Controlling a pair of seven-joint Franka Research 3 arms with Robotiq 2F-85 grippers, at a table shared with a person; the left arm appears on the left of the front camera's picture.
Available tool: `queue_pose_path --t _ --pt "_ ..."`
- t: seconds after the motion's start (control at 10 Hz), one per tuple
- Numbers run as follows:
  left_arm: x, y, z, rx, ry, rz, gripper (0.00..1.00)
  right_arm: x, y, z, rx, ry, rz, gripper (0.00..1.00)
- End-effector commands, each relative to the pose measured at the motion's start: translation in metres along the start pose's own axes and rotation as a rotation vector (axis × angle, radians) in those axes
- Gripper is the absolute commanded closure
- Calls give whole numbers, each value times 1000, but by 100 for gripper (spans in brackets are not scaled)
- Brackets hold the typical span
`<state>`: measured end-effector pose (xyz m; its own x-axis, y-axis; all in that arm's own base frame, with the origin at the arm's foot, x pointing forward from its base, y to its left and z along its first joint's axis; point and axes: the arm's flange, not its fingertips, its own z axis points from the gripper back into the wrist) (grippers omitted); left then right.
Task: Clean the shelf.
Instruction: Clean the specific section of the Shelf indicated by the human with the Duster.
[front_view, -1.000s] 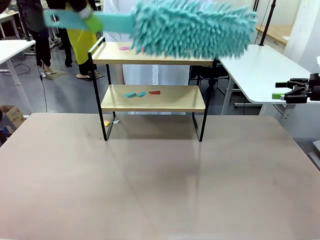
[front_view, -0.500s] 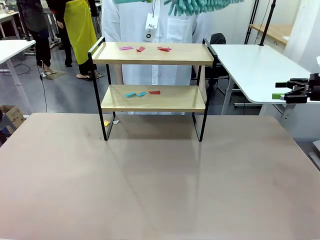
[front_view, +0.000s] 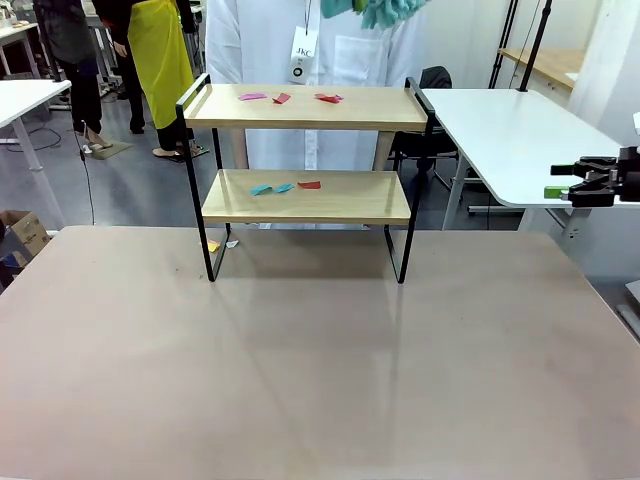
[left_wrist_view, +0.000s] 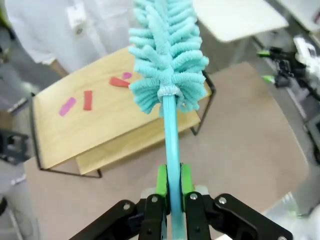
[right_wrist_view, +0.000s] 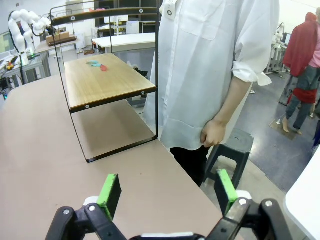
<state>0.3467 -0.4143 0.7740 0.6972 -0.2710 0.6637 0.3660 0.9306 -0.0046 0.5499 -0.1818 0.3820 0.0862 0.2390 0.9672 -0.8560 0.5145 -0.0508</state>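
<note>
Closest to you, the left gripper (left_wrist_view: 173, 182) has its green pads pressed together on the teal handle of a fluffy duster (left_wrist_view: 167, 55). The duster's head is held in the air above the shelf (left_wrist_view: 95, 127), not touching it. The right gripper (right_wrist_view: 167, 187) is spread wide with nothing between its pads; it sits out past the table's right side, well apart from the shelf.

Across the bare table (front_view: 300, 380), the shelf stands upright near the far edge, a little left of the middle. Pink and red scraps (front_view: 283, 98) lie on its top board and blue and red scraps (front_view: 285, 187) on the lower one, spread from the left part to around the middle. Just beyond the shelf a person (front_view: 330, 60) in a white coat stands facing you, one hand hanging at the side.
</note>
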Motion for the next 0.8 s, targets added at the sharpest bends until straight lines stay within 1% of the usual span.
queue_pose_path --t 0.0,0.1,0.2,0.3,0.5,0.6,0.7 --pt "31 -33 -18 86 12 65 87 4 0 0 -1 8 -1 0" --pt "36 -37 -32 73 29 91 87 4 0 0 -1 8 -1 0" --pt "39 -38 -47 46 81 98 87 4 0 0 -1 8 -1 0" --pt "10 -17 -30 72 6 68 87 4 0 0 -1 8 -1 0" --pt "10 -17 -30 72 6 68 87 4 0 0 -1 8 -1 0" --pt "15 -28 -50 65 48 79 87 4 0 0 -1 8 -1 0" --pt "6 -42 -62 101 41 125 87 4 0 0 -1 8 -1 0"
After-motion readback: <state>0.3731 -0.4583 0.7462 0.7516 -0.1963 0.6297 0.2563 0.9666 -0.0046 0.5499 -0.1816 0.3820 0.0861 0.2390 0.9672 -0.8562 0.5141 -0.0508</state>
